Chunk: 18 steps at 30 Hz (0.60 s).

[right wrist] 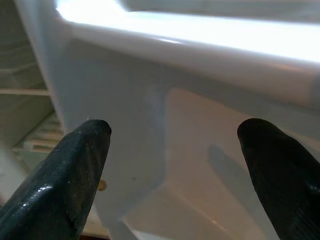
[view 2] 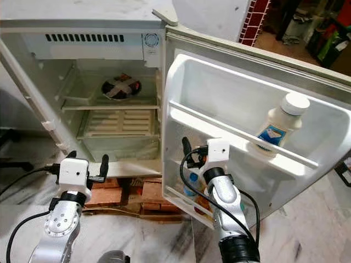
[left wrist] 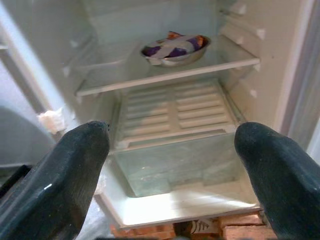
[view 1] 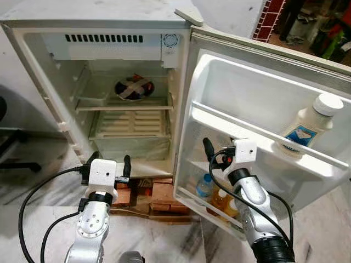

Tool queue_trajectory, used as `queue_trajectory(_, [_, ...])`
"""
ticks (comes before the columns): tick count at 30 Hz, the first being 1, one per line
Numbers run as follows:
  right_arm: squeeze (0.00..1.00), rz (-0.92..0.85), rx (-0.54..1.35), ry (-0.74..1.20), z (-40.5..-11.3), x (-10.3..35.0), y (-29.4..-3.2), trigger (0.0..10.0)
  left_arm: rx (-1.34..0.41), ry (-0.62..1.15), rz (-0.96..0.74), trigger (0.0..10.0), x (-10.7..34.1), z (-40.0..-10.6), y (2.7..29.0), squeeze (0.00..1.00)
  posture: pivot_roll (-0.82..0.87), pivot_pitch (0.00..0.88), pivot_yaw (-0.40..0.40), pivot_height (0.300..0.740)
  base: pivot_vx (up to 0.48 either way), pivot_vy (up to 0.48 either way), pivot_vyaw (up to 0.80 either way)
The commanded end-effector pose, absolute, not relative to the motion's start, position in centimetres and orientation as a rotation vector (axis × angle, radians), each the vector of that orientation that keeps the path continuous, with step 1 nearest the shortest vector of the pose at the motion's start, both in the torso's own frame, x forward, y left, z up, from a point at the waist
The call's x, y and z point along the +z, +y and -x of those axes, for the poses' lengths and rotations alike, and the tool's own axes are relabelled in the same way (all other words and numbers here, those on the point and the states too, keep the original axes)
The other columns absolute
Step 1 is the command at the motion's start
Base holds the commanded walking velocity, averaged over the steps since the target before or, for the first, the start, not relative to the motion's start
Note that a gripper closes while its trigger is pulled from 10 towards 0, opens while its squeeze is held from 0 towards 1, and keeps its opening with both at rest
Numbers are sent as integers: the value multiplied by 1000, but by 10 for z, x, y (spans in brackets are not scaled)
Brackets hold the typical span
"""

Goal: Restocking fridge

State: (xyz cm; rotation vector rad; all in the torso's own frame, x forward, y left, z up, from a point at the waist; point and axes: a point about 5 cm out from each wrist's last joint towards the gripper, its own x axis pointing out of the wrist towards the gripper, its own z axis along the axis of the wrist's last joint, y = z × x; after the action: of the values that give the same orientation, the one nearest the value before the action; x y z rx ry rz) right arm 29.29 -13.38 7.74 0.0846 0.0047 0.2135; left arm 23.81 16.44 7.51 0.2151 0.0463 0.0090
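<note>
The small white fridge (view 1: 98, 16) stands open in front of me. A metal bowl (view 1: 134, 89) with purple and white contents sits on its upper shelf, above a clear crisper drawer (left wrist: 175, 160). The door (view 1: 247, 82) swings out to the right. Its upper shelf holds a white bottle (view 1: 310, 126) with a blue label. In the bottom door shelf stand a small blue-capped water bottle (view 1: 204, 186) and an amber bottle (view 1: 222, 200). My left gripper (view 1: 109, 163) is open and empty, low before the fridge's bottom edge. My right gripper (view 1: 215, 155) is open and empty, close to the door's inner side.
The fridge rests on red bricks (view 1: 164, 194) over a marble floor (view 1: 164, 235). A dark chair base (view 1: 11, 148) shows at the far left. A red brick pillar (view 1: 269, 19) and clutter stand behind the door at the upper right.
</note>
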Motion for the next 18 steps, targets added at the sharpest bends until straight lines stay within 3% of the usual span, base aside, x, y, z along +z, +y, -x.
queue_trajectory(1, [0,-87,215,18,-291,76,-135,10000,14,72,-215,10000,70,-236,165,0,108,0,-47,740,-334,0,0])
queue_trajectory(18, [0,-73,229,17,-295,77,-131,10000,21,76,-222,10000,70,-237,165,0,112,0,-48,740,-311,0,0])
